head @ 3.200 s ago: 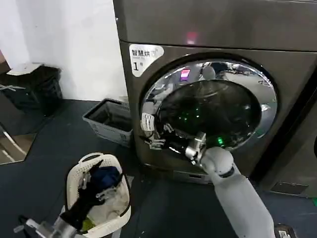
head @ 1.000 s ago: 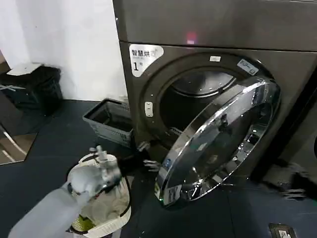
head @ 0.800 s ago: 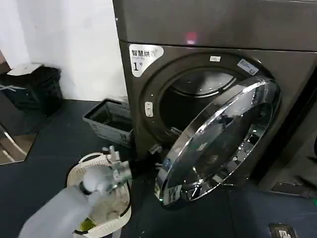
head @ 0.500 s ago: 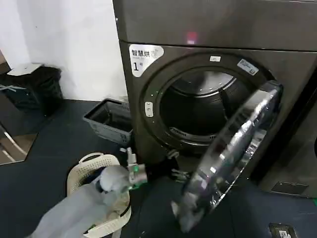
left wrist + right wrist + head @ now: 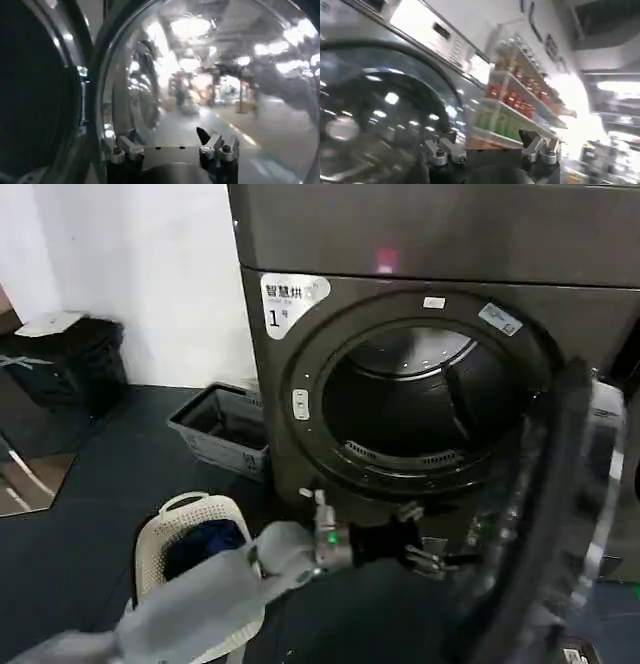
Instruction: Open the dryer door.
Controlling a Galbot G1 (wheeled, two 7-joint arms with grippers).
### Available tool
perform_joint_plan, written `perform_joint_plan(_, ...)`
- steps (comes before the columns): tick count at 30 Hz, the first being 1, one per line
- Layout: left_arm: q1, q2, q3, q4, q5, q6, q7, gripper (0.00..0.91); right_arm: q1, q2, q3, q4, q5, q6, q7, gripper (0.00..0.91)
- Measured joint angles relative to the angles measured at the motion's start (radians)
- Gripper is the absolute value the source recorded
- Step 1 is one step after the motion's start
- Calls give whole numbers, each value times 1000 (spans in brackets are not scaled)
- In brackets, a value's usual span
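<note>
Dryer door (image 5: 560,514): swung wide, frame right | left gripper (image 5: 425,549): lower centre, fingers spread, holding nothing | right gripper (image 5: 492,150): fingers spread | advice: push gently outward, stay clear of the dryer (image 5: 420,244).

Laundry room: dryer (image 5: 420,384), laundry basket (image 5: 185,534)

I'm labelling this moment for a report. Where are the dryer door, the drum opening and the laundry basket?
dryer door (image 5: 560,514), head view, on its dark edge, swung open at the right.
drum opening (image 5: 420,419), head view, on the dark inside of the drum.
laundry basket (image 5: 172,522), head view, on its white rim.
</note>
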Motion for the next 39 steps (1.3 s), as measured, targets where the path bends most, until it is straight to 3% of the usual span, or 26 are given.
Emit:
perform_joint_plan(5,-64,-73,58,73,-1,-2,-17,907,-27,5,58,22,-16,26,-7,907)
perform_joint_plan(9,-107,-141,90,145,-2,-2,-38,907,-32,13,89,46,-34,0,-13,907)
perform_joint_plan(21,-185,-303,138,283,6,-17,-49,907,-60,7,181,54,-87,-9,-16,907)
perform_joint_plan(30,-210,-410,143,380,16,-39,-59,907,-73,-1,228,36,-86,0,-36,907)
perform_joint_plan(39,-200,-416,136,381,17,-66,-70,907,-71,-15,239,18,-86,7,-52,907)
